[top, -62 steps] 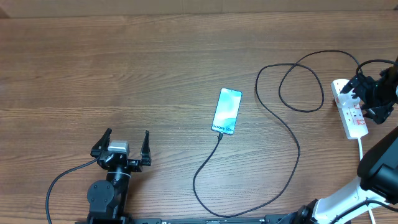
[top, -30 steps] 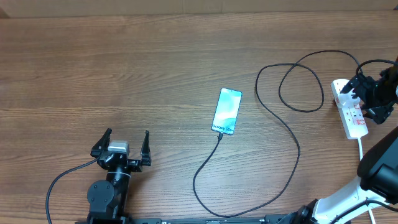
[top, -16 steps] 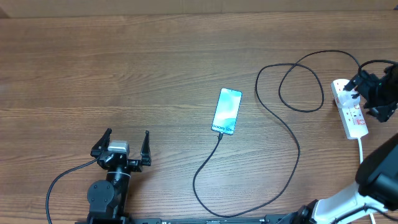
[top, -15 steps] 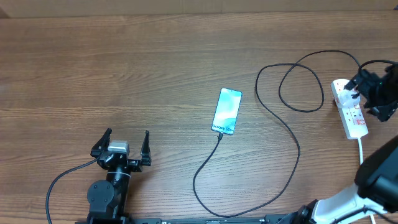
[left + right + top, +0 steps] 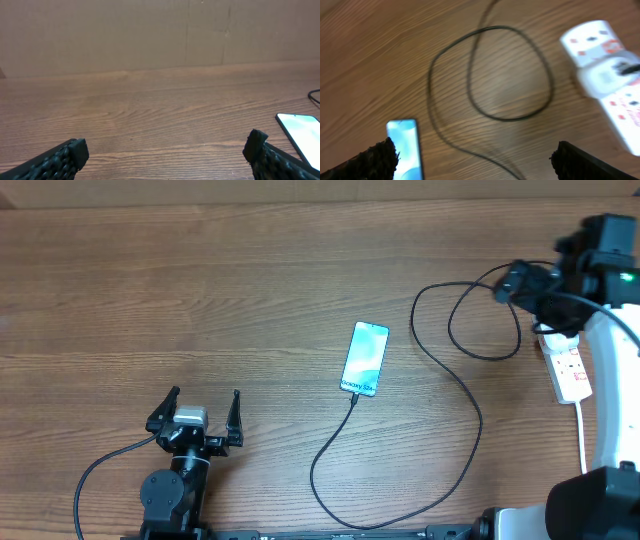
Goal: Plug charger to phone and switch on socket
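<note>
The charger met the phone at its lower end, seemingly plugged in. Whether the socket was on, I couldn't tell. The left pincer and right pincer both gaped, empty.

The black two-finger left gripper sits at the lower left of the overhead view, jaws spread wide with nothing between them. Its ribbed black fingertips show at either lower corner of the left wrist view. The black left arm is folded compactly behind it. The white-and-black right arm reaches up the right edge, its wrist turned inward at the far right. The black right gripper faces downward, jaws wide apart and holding nothing.
</note>
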Controlling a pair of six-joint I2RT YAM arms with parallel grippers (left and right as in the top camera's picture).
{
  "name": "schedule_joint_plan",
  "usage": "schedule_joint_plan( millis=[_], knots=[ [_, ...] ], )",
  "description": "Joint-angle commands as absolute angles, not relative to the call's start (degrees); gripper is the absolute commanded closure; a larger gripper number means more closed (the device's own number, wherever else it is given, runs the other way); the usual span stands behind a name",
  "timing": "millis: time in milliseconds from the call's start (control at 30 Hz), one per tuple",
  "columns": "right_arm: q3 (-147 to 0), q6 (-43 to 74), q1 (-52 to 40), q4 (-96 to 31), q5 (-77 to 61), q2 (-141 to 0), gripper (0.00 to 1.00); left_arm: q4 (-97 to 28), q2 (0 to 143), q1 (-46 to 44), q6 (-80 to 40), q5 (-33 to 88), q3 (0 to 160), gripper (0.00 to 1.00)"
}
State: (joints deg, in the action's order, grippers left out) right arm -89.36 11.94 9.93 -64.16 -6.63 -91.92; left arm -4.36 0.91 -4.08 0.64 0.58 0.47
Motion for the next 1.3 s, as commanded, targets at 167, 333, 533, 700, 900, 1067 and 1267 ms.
schedule_joint_plan(
  millis=[167,333,533,700,900,1067,1267],
  knots=[
    [-90.72,11.92,-0.45,-64.12,-6.52,-88.03,0.0,-4.47,0.23,-3.75,1.93,-0.21,0.27,0.01],
    [-90.72,11.92,-3.86,-64.12,-6.52,-87.85,0.0,-4.47,0.23,-3.77,1.93,-0.23,0.27,0.0],
    [-90.72,11.92,-4.38,-64.1,-1.96,-87.85,0.0,-4.47,0.23,-3.75,1.93,-0.21,0.27,0.0],
    [-90.72,11.92,-4.4,-63.66,-2.0,-87.85,0.0,-4.47,0.23,-3.77,1.93,-0.23,0.27,0.0],
    [-90.59,11.88,-4.4,-64.58,-1.67,-87.85,0.0,-4.47,0.23,-3.75,1.93,-0.23,0.27,0.01],
    [-89.27,11.7,-4.4,-63.86,-1.56,-87.85,0.0,-4.47,0.23,-3.77,1.93,-0.21,0.27,0.01],
    [-84.31,10.13,-4.45,-61.08,-1.58,-87.85,0.0,-4.47,0.23,-3.77,1.93,-0.21,0.27,0.0]
  ],
)
